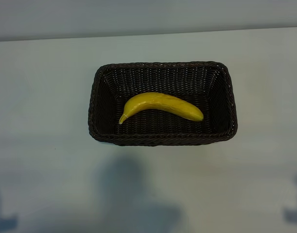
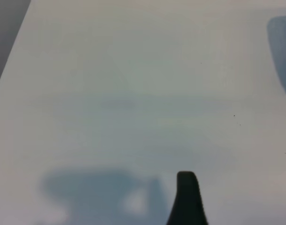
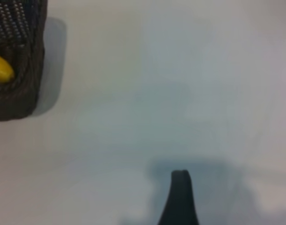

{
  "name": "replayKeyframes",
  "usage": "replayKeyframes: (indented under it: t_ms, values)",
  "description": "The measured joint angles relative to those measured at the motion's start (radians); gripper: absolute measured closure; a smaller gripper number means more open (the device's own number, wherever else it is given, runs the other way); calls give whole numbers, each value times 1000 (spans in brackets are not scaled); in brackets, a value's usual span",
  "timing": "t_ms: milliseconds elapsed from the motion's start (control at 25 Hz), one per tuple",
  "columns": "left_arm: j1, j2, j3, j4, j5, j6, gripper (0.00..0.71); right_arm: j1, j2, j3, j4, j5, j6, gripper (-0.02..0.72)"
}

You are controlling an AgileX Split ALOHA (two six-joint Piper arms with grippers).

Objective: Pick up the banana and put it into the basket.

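Banana [image 1: 160,105], yellow and curved, lies inside the basket [image 1: 163,139] on its woven floor. Its pale pointed stem end sits toward the basket's left side in the exterior view, and its rounder end reaches toward the right wall. The basket is dark brown wicker, rectangular with rounded corners, and it stands on a pale white table [image 1: 41,97] near the middle of the scene.

Right gripper [image 3: 179,197] is well apart from the basket, over bare table. Only one dark fingertip shows in the right wrist view, with nothing between the fingers; the jaws stand wide and hold nothing. A corner of the basket and the rounded tip of the banana show at the edge of that same view.

Left gripper [image 2: 187,199] is parked over bare table too, jaws wide and empty, one dark fingertip visible. Dim bluish shapes at the lower corners of the exterior view may be the arms, though they are too faint to tell.
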Motion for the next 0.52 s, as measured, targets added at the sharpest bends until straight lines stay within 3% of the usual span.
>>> replayKeyframes:
  t_ms: [520]
  values:
    - [0,0,0,0,0,0,140,0,0,21,-23,-51,1,113]
